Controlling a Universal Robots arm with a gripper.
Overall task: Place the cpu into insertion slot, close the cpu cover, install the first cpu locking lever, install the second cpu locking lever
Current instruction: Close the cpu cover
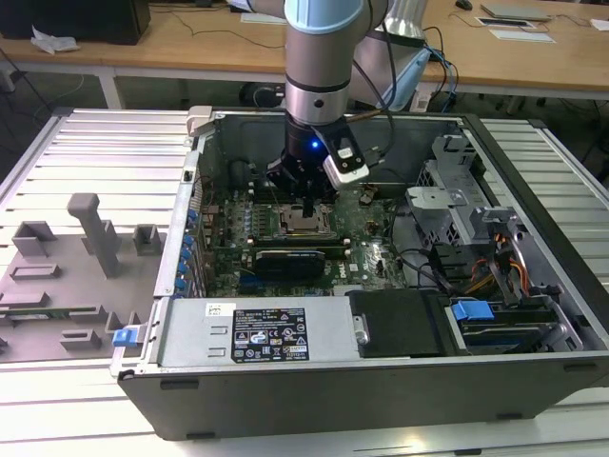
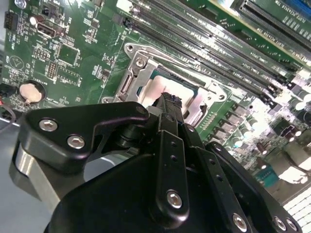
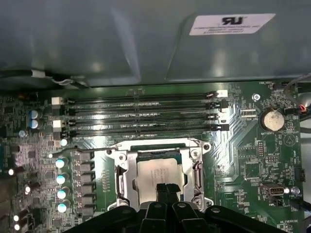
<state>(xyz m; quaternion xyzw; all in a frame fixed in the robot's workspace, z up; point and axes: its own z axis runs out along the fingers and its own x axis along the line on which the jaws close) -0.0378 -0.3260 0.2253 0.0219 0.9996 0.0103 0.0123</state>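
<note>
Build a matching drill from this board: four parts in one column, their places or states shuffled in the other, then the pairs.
Parts
1. silver-grey square cpu
2. long black memory slots
3. round silver coin battery
4. black pincer

Places or states
A. parallel rows beside the silver-rimmed socket
B. shut, over the chip
C. alone on the green board, apart from the socket
D. lying inside the socket

Pairs: 1-D, 2-A, 3-C, 4-B

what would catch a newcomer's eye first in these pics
The black gripper hangs right over the square silver-rimmed insertion slot in the green motherboard, where the silver-grey square cpu lies. In the exterior view, the grey-and-blue robot arm reaches down into the open dark grey computer case.
</note>
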